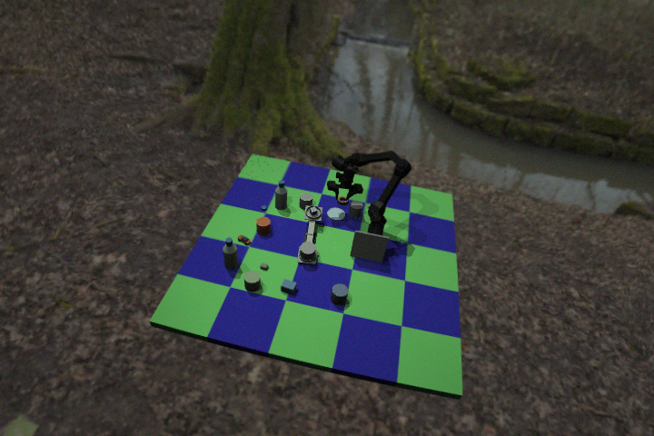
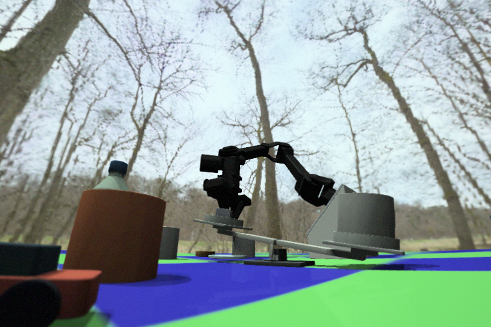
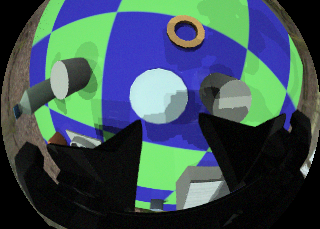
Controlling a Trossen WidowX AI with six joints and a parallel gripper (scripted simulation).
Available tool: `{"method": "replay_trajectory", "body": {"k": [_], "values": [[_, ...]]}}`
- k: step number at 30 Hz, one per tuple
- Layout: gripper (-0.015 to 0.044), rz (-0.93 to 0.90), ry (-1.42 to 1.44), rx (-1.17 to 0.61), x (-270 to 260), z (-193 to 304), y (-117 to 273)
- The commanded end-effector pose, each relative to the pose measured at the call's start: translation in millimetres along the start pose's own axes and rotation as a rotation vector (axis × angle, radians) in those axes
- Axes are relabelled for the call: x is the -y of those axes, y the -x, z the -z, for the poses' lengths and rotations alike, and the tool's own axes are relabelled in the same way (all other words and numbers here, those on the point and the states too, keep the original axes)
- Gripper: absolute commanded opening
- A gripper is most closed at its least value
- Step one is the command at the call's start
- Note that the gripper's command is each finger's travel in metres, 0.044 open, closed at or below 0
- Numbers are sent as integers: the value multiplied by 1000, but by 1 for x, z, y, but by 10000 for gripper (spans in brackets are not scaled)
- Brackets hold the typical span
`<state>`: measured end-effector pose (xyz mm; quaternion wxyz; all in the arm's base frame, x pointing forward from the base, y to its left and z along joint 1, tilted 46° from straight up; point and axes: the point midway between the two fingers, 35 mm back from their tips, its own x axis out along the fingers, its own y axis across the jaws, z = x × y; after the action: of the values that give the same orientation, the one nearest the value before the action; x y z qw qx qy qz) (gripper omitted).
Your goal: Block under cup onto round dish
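The balance (image 1: pixel 311 231) (image 2: pixel 300 245) is tilted, its far end up. A small grey block (image 1: pixel 313 211) (image 2: pixel 224 212) lies uncovered on the raised pan. The other grey cup (image 1: pixel 308 252) (image 2: pixel 365 217) stands on the low pan. The lifted cup (image 1: pixel 356 209) (image 2: pixel 244 246) (image 3: pixel 232 101) stands on the table, beside the pale round dish (image 1: pixel 336 213) (image 2: pixel 226 256) (image 3: pixel 158 96) and apart from it. The dish is bare. My gripper (image 1: pixel 343 195) (image 3: pixel 170 121) is open and empty, high near the dish; in the exterior view its fingers are partly hidden behind the raised pan.
A wooden ring (image 3: pixel 171 32) lies beyond the dish. A grey cylinder (image 1: pixel 305 200) (image 3: pixel 60 80) and a bottle (image 1: pixel 281 197) stand near the raised pan. A slanted grey panel (image 1: pixel 369 246) (image 2: pixel 327 227) stands by the arm's base. An orange cylinder (image 1: pixel 262 226) (image 2: pixel 114 235) stands left of the balance.
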<state>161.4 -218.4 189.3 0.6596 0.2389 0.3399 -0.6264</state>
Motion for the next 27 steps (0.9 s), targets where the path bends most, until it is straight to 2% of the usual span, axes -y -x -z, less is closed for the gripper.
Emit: {"method": "replay_trajectory", "body": {"k": [1, 12, 27], "values": [[260, 10, 112, -38, -48, 14, 1], [260, 112, 341, 22, -159, 79, 11], [260, 122, 355, 32, -162, 83, -6]]}}
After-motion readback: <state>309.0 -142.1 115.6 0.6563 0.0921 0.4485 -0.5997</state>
